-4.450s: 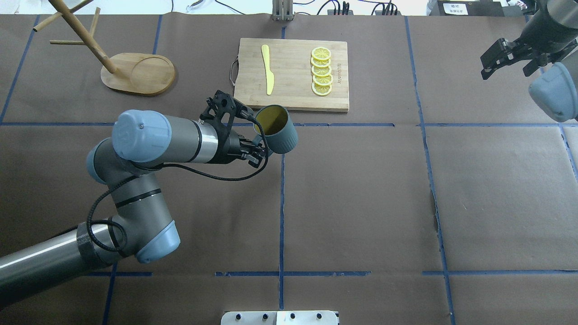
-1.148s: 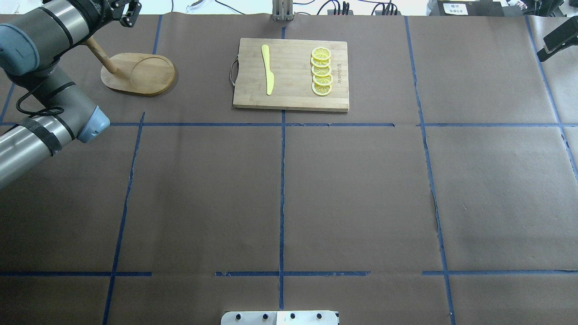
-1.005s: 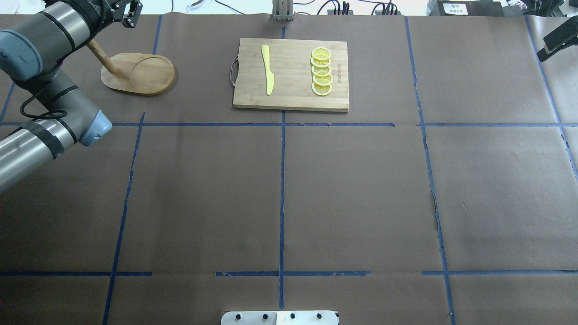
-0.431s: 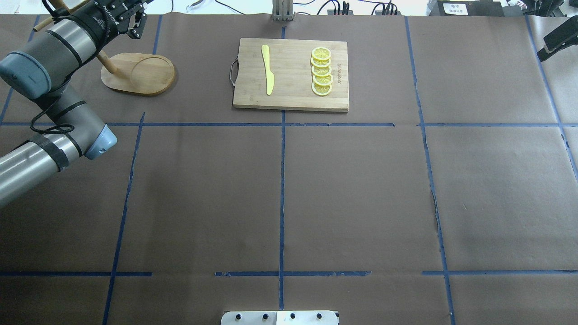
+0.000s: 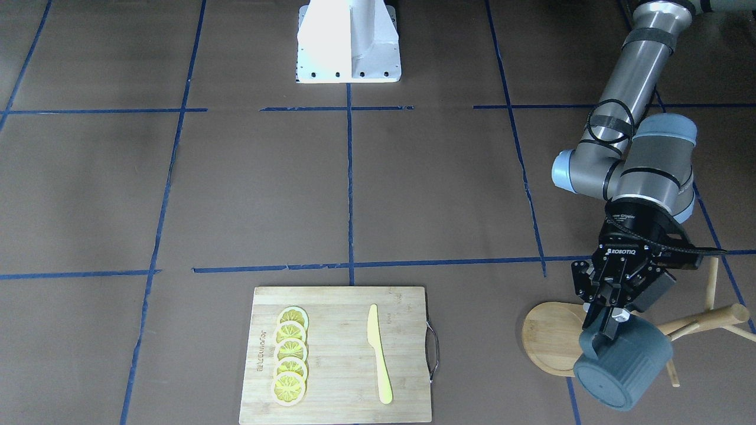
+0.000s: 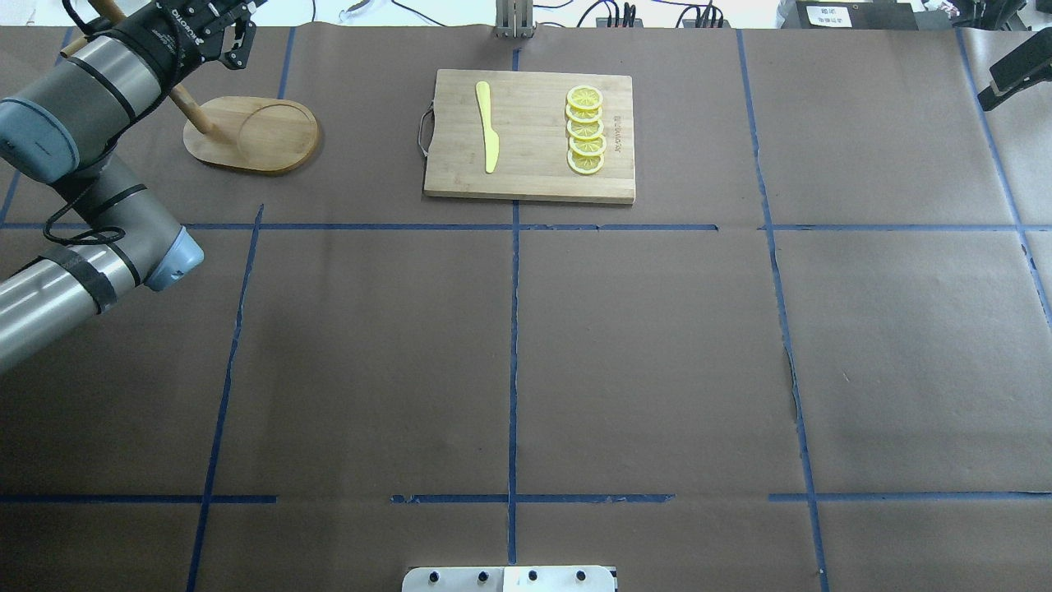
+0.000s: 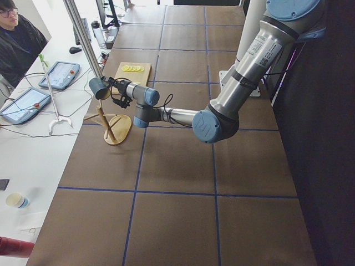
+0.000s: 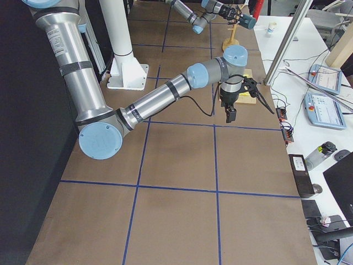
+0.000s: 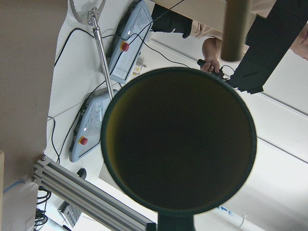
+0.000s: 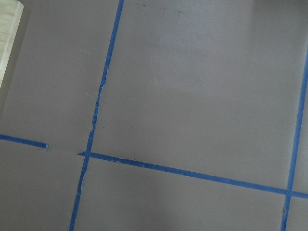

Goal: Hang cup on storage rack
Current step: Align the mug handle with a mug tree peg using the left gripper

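Over the base of the rack (image 5: 546, 339), the left gripper (image 5: 607, 323) pinches the cup (image 5: 626, 366), held aloft on its side near the pegs (image 5: 706, 319). The right gripper (image 6: 1009, 76) is spread wide open.

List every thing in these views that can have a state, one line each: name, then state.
cup: in the air, tipped sideways, gripped by the left gripper, not seen on any peg
left gripper: shut on cup
right gripper: wide open
storage rack: standing upright
knife: lying flat on cutting board
lemon slices: overlapping row on cutting board
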`<move>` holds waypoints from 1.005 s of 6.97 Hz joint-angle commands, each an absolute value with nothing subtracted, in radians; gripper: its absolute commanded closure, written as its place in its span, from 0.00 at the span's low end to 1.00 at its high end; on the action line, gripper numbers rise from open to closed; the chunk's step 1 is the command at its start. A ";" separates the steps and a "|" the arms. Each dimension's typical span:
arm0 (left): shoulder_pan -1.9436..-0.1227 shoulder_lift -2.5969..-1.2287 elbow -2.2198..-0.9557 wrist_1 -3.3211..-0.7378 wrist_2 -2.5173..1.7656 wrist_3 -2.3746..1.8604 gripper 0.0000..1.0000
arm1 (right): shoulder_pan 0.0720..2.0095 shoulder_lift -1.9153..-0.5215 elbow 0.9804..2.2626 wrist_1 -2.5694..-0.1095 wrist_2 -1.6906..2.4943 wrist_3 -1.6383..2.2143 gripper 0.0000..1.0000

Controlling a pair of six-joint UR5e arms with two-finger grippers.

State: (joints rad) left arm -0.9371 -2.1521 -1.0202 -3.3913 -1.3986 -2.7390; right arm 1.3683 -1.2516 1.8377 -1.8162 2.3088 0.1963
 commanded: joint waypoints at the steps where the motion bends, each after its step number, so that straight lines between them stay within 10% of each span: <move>1: -0.945 -2.151 -1.014 -3.408 -1.393 -2.783 1.00 | 1.368 -1.253 1.848 -1.816 2.307 0.196 0.00; 7: -0.948 -2.095 -0.996 -3.491 -1.358 -2.920 1.00 | 1.368 -1.255 1.845 -1.816 2.306 0.196 0.00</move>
State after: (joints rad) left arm -0.9486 -2.0998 -0.9972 -3.4823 -1.3662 -2.8895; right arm 1.3683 -1.2548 1.8455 -1.8162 2.3056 0.1964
